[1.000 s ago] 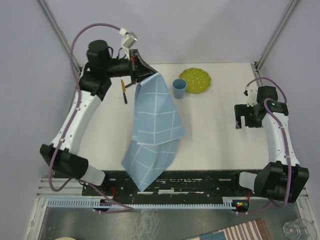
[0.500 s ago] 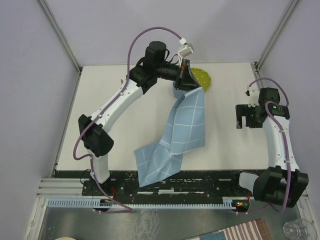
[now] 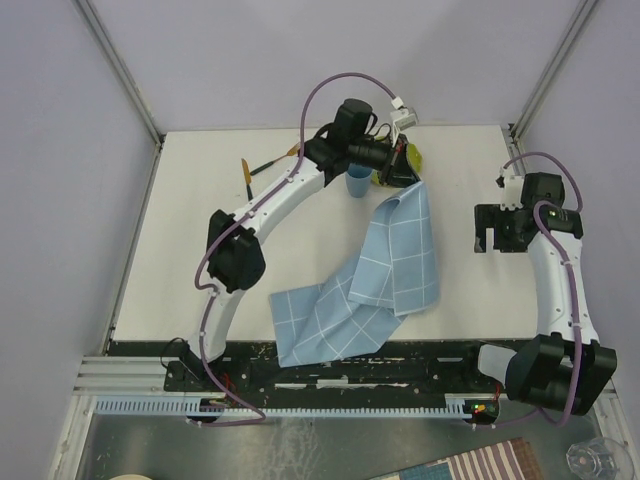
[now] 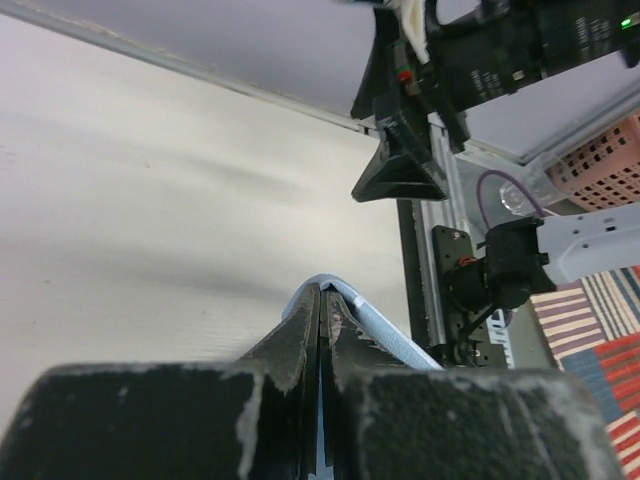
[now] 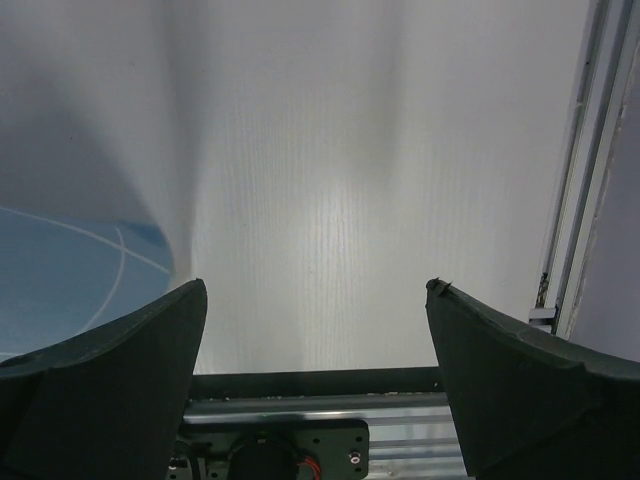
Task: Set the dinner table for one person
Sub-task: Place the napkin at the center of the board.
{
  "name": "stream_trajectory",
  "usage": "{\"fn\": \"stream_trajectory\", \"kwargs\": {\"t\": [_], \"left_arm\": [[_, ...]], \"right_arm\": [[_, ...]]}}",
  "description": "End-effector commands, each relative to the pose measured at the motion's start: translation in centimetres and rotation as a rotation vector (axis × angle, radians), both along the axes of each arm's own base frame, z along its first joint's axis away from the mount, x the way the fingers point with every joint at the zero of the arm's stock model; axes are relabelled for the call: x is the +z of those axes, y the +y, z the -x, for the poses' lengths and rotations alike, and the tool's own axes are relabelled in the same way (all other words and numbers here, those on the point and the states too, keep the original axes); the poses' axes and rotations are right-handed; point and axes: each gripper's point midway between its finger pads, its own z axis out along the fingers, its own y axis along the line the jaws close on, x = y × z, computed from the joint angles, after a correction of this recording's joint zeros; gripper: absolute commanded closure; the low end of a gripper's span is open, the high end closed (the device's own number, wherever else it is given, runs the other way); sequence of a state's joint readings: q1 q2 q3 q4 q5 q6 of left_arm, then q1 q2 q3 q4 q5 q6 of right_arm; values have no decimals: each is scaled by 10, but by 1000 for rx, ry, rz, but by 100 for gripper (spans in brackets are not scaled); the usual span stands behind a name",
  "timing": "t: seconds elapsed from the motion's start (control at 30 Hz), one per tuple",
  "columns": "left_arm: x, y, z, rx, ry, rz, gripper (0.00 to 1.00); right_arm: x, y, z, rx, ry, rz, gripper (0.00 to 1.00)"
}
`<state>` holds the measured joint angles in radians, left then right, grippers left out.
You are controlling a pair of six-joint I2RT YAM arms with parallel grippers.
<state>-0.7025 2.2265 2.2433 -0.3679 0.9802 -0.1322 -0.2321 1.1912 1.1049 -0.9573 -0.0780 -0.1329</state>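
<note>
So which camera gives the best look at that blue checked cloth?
The top external view: it shows the whole cloth hanging from the left gripper, its lower end on the table. The left wrist view shows only a thin edge pinched between the fingers; the right wrist view catches just a blue corner.

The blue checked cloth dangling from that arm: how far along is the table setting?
Nothing looks laid yet. In hand: the left fingers are shut on a corner of the cloth, lifted, its lower end trailing over the dinner table near edge. The right fingers hang open, holding nothing. Left: spread the cloth flat, then place the green plate, blue cup and cutlery, all at the far edge.
</note>
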Motion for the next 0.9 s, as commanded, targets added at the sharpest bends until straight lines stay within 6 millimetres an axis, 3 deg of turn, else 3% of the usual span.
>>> {"fn": "stream_trajectory", "kwargs": {"t": [0.0,0.03,0.17,0.23,0.3,0.33,0.37,0.6,0.8,0.87], "left_arm": [[9,-19,3,2,-140,24,97],[5,-24,3,10,-143,18,95],[-11,-40,2,41,-181,-10,65],[-17,-47,0,61,-204,-24,55],[-23,-53,-3,91,-222,-42,32],[-23,-55,-5,106,-234,-45,7],[-23,-56,-8,117,-247,-47,0],[-8,-53,-38,266,-361,-60,1],[8,-40,-41,314,-401,-84,1],[13,-29,-42,341,-416,-117,1]], "right_arm": [[25,-3,-14,-20,-93,4,1],[25,-4,-14,-21,-93,4,1],[25,-6,-15,-30,-97,5,1],[27,-7,-15,-34,-102,6,1],[29,-7,-15,-38,-108,4,1],[30,-7,-16,-38,-113,1,1],[31,-6,-15,-37,-114,0,1],[34,-8,-15,-49,-127,3,1],[56,-17,-24,-64,-148,32,1],[63,-6,-28,-15,-150,-20,1]]}}
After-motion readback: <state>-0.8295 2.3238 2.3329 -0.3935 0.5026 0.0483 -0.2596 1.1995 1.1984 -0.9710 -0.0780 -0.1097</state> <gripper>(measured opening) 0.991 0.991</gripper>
